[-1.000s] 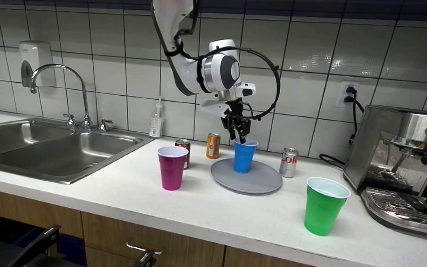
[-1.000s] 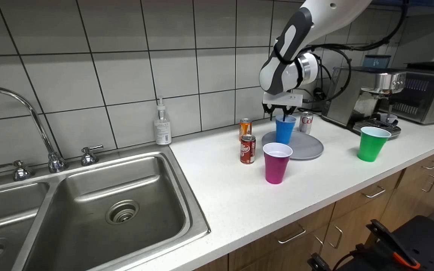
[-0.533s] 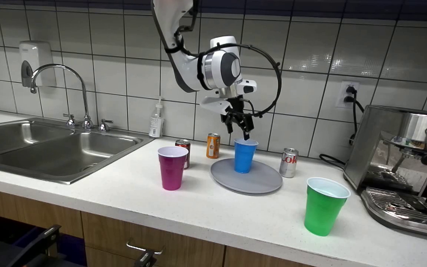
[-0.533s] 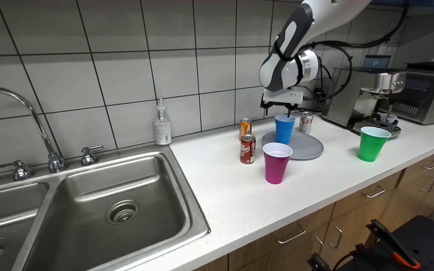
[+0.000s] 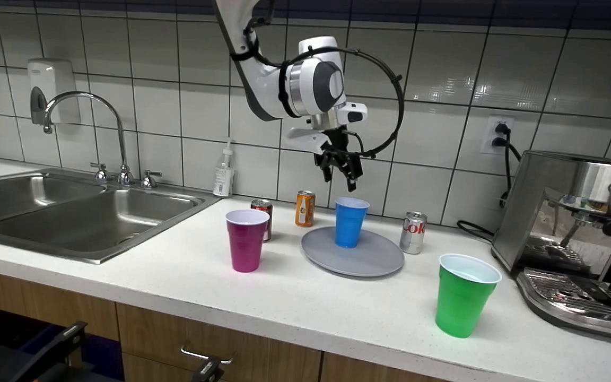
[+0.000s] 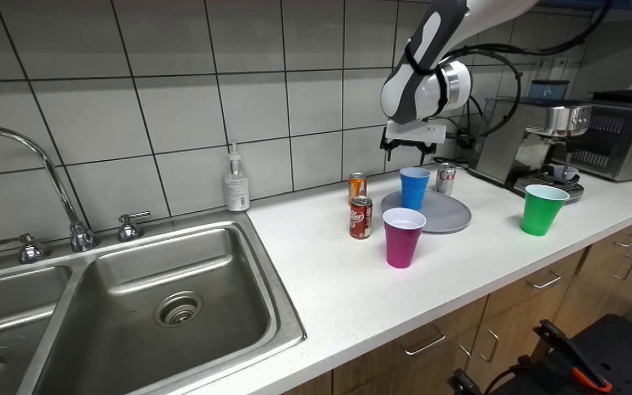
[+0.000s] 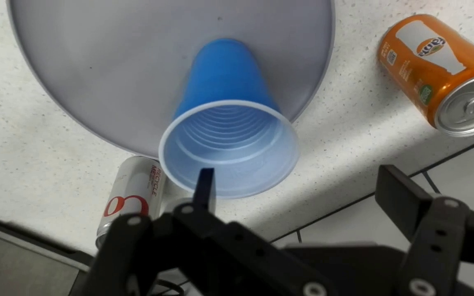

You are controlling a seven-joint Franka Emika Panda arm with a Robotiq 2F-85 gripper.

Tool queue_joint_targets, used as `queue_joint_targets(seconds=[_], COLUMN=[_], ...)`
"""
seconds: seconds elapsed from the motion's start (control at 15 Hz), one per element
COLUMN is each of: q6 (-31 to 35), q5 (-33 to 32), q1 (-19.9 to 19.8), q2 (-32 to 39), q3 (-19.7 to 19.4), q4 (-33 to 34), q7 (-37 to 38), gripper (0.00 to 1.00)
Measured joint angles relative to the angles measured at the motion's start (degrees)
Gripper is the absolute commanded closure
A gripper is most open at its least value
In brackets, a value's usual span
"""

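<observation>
While the pincer (image 6: 405,159) is hanging just above the blue cup (image 5: 350,225), its fingers (image 7: 204,187) are standing wide apart and pinching nothing; in the wrist view one of them is crossing the cup's rim, but both exterior views are showing a slight gap beneath it. The cup is standing upright on the gray plate (image 5: 372,262), with a silver can (image 5: 412,233) sitting just beside the plate and an orange can (image 5: 305,209) resting near it on the counter (image 5: 284,297). Judging by this layout, the work is probably standing at the stage where the cup is resting in place and the pincer is hanging free of it, so the next move is likely calling for a straight lift, the nearer fingertip avoiding the rim before any sideways travel.
</observation>
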Motion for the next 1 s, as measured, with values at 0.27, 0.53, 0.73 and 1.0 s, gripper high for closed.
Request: queue_joint_targets(seconds=[0.27, 0.53, 0.73, 1.0], q6=[1.34, 3.2, 4.23, 5.03], q5=[-0.03, -0.04, -0.07, -0.74], q1=[1.15, 2.74, 3.48, 4.42], q2=[-3.24, -6.69, -9.3, -12.76], q3=[-0.61, -1.67, -2.04, -3.02], q4=[-4.5, -9.91, -14.03, -19.0], q7=[0.0, 0.05, 0.11, 0.13], gripper=[0.0, 0.0, 0.0, 0.0])
